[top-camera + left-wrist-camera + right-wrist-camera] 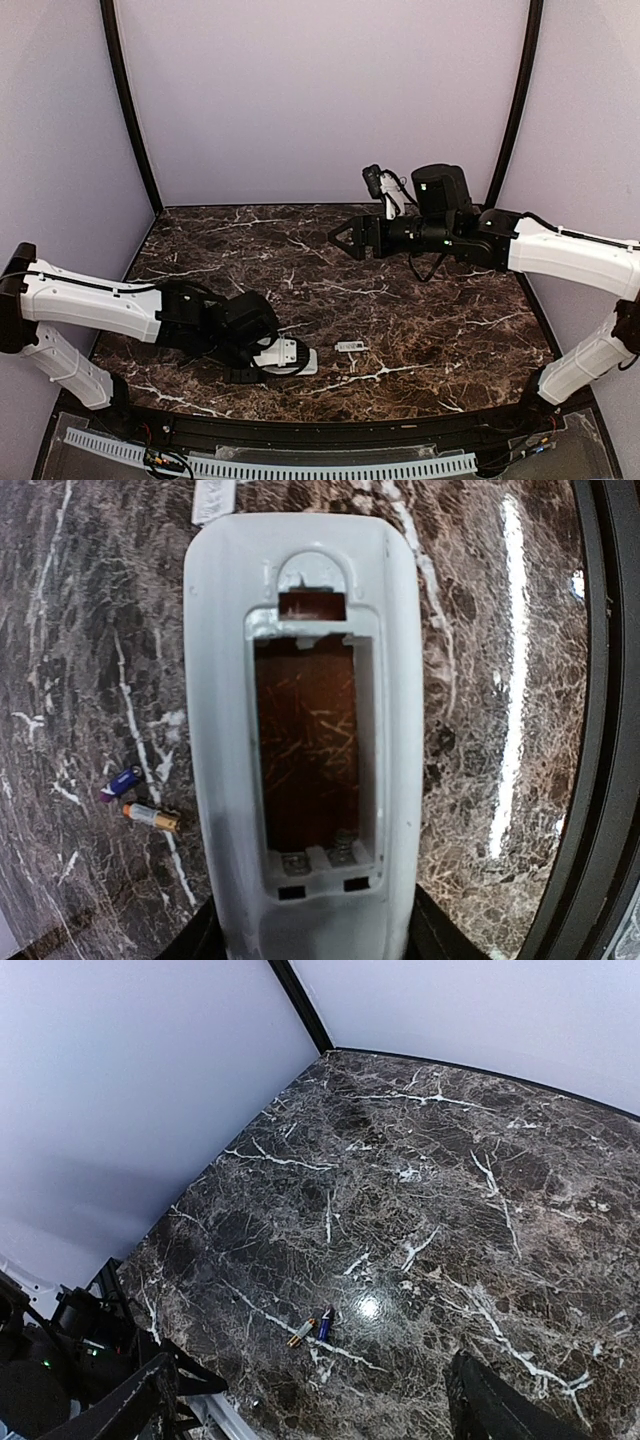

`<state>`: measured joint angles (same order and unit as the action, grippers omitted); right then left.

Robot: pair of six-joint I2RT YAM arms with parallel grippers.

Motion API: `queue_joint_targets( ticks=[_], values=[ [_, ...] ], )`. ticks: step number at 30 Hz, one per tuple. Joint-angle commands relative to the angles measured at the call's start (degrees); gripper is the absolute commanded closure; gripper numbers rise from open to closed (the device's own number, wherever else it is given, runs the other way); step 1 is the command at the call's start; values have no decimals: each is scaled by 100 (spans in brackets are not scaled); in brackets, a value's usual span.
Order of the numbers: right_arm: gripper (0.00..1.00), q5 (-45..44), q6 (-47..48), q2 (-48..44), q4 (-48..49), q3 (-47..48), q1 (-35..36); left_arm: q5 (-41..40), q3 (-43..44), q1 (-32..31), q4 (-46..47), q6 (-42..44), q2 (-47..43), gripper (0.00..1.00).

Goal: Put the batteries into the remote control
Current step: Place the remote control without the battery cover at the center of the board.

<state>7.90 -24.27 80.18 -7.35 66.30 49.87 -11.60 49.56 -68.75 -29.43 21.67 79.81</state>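
Remote control [225, 680] pinched recess-up by left claw [290, 357]; batteries [150, 815] lie beside (white cover [349, 346] near); right claw [340, 238] spread aloft.

Dark marble tbl [450, 330], lilac walls [320, 90]

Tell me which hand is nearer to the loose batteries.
Left. The left hand, holding the remote control, is low beside the batteries; the right hand hangs open, raised far behind them.

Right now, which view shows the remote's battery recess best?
Left wrist: the recess in the remote control faces the camera, empty, springs visible. Top external shows only a white sliver at the left gripper; right wrist shows just a pale strip.
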Motion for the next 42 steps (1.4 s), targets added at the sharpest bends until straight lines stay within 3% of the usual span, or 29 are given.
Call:
queue_joint_targets(
  ticks=[1,11,13,14,16,21,28,33,38,42],
  values=[
    [11,-17,81,50,35,-6,-21,492,319,-82,-745,-96,517,100],
    [11,-42,89,17,67,-136,-21,933,678,-121,-805,-186,1530,93],
    [11,-43,98,24,88,-165,-21,942,701,-121,-832,-169,1567,81],
    [11,-43,100,30,97,-170,-21,936,698,-117,-864,-160,1584,65],
    [11,-43,122,36,124,-179,-21,944,701,-113,-934,-160,1619,46],
    [10,-36,145,39,139,-157,-21,975,726,-115,-984,-172,1643,30],
    [13,-271,142,205,-234,76,-21,830,784,-118,-1000,-462,1365,22],
    [25,-438,32,784,-806,564,25,481,849,-55,-767,-1014,219,13],
    [40,-927,-144,1660,-1518,1328,221,273,1137,652,-780,-2167,-700,13],
    [43,-1181,-162,2566,-1918,2096,576,-171,854,1411,-591,-3364,-1568,13]
  ],
)
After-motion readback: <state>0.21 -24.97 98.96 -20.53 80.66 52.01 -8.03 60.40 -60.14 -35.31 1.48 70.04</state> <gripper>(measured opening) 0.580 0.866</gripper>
